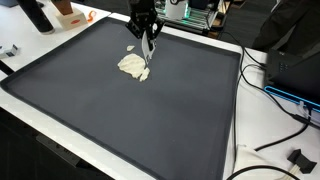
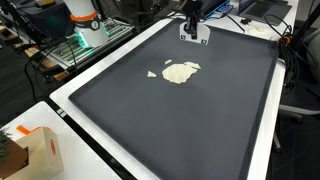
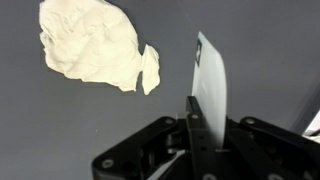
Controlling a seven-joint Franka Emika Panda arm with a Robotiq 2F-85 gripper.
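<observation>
My tool (image 3: 200, 118) is closed narrow, pinching a white sheet (image 3: 211, 80) edge-on over the dark mat (image 3: 60, 130). A crumpled cream wad (image 3: 92, 45) lies at ten o'clock.

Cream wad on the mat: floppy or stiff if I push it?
Probably floppy: the cream wad is wrinkled and lies flat on the mat, so it may bunch rather than slide. Likely light, like the thin white sheet held in the gripper.

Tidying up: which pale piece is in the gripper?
The flat white sheet, upright in the gripper; the crumpled cream wad lies apart on the dark grey mat.
</observation>
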